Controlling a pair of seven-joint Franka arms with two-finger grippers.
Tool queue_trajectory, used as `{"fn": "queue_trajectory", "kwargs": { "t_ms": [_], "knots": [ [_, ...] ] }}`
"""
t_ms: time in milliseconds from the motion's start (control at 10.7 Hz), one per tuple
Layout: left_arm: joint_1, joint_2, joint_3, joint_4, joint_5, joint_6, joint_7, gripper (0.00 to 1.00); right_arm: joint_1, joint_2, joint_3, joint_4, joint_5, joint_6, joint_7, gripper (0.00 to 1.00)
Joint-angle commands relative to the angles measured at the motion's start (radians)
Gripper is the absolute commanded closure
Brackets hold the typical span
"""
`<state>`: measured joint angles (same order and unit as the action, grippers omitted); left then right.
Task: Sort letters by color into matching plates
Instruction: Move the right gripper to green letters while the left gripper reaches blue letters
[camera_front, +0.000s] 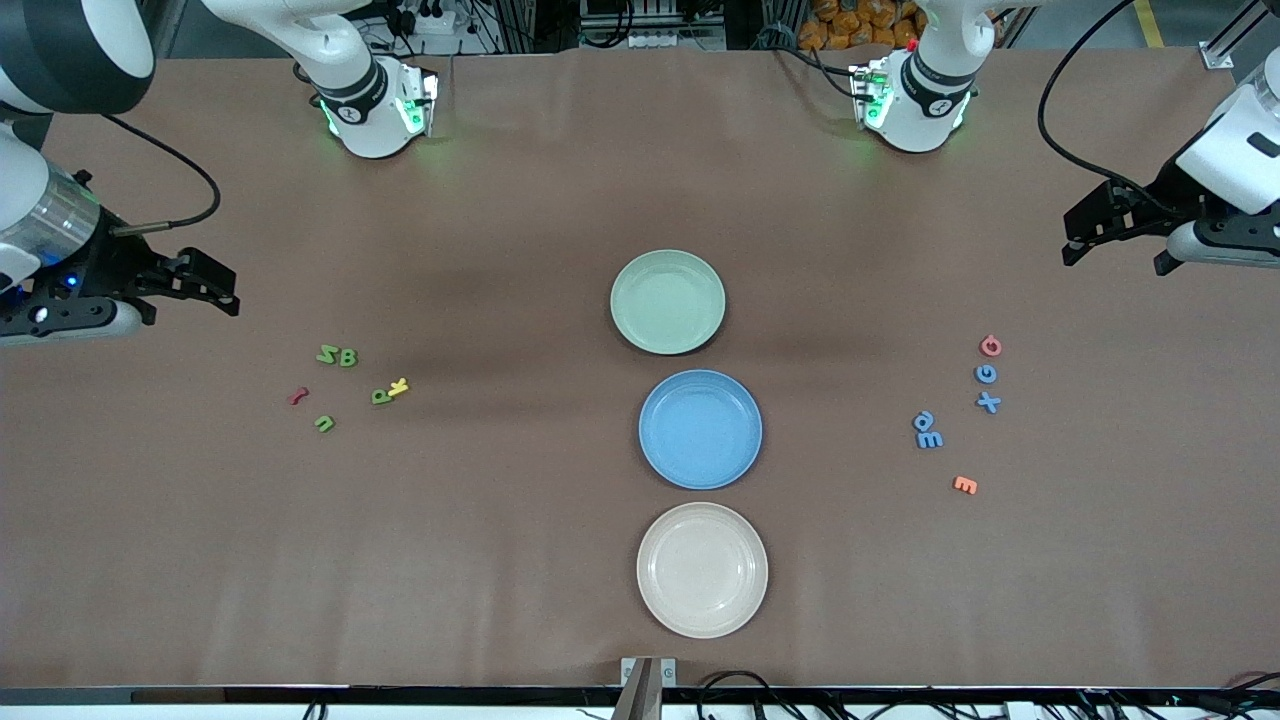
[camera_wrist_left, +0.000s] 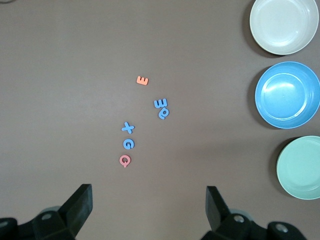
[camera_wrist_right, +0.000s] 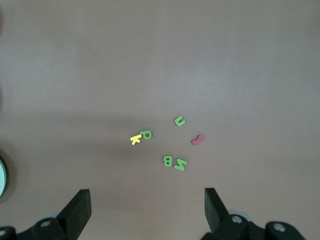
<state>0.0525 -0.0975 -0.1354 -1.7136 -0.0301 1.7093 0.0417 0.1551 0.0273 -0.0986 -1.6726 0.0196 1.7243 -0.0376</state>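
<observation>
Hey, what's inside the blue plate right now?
Nothing: the blue plate shows only its bare inside. No letter lies in it, and nothing covers any part of it.

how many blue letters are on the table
4, all loose on the table toward the left arm's end, none on a plate: a G, an X just nearer the camera, and a touching pair, the a and E. None seems hidden.
</observation>
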Motion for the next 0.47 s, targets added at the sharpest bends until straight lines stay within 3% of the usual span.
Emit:
{"fn": "queue_trajectory", "kwargs": {
  "t_ms": [0, 374],
  "knots": [
    [0.003, -0.008, 0.002, 0.009, -0.014, -0.02, 0.009, 0.0, 0.006, -0.023, 0.0, -0.023, -0.006, 0.006, 0.021, 0.0],
    [0.003, -0.002, 0.008, 0.009, -0.011, -0.02, 0.007, 0.0, 0.006, -0.026, 0.007, -0.027, -0.006, -0.028, 0.019, 0.0]
  ]
}}
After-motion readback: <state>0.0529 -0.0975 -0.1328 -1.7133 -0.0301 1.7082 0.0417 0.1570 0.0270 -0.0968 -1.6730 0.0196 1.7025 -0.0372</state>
